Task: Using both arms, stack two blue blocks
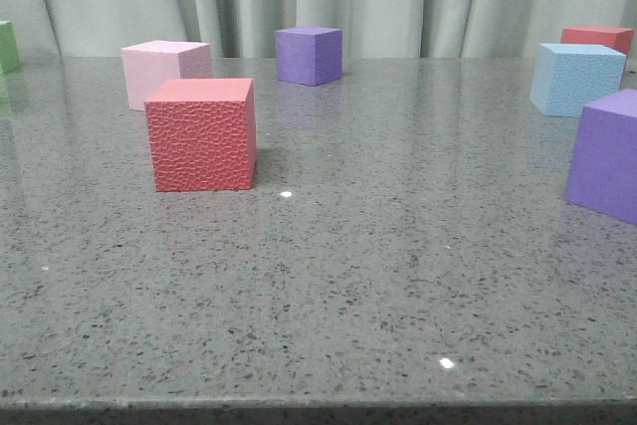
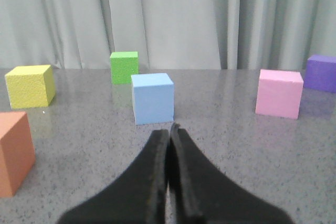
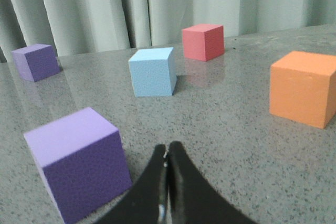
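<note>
One sky-blue block (image 1: 575, 78) stands at the far right of the table in the front view. It also shows in the right wrist view (image 3: 153, 72), some way ahead of my right gripper (image 3: 167, 151), which is shut and empty. A second sky-blue block (image 2: 152, 98) shows in the left wrist view, just ahead of my left gripper (image 2: 169, 131), which is shut and empty and apart from the block. This second block is out of the front view. Neither gripper shows in the front view.
A red pebbled cube (image 1: 202, 133), a pink cube (image 1: 164, 71), a purple cube (image 1: 310, 55), a near purple cube (image 1: 607, 154) and a far red cube (image 1: 597, 39) stand on the grey table. Yellow (image 2: 30, 85), green (image 2: 124, 67) and orange (image 2: 14, 151) cubes lie near the left gripper; an orange cube (image 3: 304, 87) near the right.
</note>
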### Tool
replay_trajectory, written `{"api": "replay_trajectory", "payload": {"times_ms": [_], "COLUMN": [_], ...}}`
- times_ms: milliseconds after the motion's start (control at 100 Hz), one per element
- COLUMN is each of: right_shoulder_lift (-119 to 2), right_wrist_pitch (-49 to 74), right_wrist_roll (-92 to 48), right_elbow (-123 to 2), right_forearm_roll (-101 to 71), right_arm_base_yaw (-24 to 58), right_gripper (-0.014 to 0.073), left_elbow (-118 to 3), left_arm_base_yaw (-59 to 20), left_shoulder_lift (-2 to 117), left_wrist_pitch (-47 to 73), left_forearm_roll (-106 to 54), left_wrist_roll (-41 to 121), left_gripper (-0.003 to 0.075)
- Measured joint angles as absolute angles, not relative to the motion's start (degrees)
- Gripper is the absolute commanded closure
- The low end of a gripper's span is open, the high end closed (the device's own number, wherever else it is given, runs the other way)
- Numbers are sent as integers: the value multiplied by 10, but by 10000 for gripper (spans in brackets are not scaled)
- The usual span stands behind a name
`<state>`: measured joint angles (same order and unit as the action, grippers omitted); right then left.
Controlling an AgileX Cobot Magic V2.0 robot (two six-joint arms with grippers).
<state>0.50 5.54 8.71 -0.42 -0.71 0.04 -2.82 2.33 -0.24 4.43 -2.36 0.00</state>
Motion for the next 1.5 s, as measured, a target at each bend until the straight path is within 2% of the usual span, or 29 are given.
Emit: {"api": "replay_trajectory", "payload": {"times_ms": [280, 620, 860, 920, 1000, 1020, 1200, 1270, 1350, 1500], "right_shoulder_lift": [-41, -194, -297, -321, -347, -354, -392, -396, -396, -396], "right_wrist_pitch": [178, 302, 338, 342, 348, 349, 361, 363, 366, 365], "right_wrist_roll": [89, 89, 71, 67, 65, 65, 63, 63, 62, 62], "right_elbow": [-137, -327, -427, -441, -456, -459, -468, -468, -468, -468], "right_forearm_roll": [-8, -9, -9, -9, -9, -9, -9, -9, -9, -9], "right_arm_base_yaw": [0, 0, 0, 0, 0, 0, 0, 0, 0, 0], "right_gripper": [696, 696, 692, 667, 596, 555, 206, 115, 94, 99], "left_elbow": [-191, -360, -453, -468, -482, -485, -499, -501, -501, -503], "left_arm_base_yaw": [23, 24, 24, 24, 24, 24, 24, 24, 24, 24], "left_shoulder_lift": [38, 184, 302, 333, 364, 372, 414, 420, 420, 420], "left_wrist_pitch": [154, 239, 286, 290, 292, 294, 295, 295, 295, 293], "left_forearm_roll": [-25, -27, -27, -27, -27, -27, -27, -27, -27, -27], "left_wrist_roll": [0, 0, 0, 0, 0, 0, 0, 0, 0, 0], "left_gripper": [739, 739, 738, 731, 663, 645, 327, 220, 159, 176]}}
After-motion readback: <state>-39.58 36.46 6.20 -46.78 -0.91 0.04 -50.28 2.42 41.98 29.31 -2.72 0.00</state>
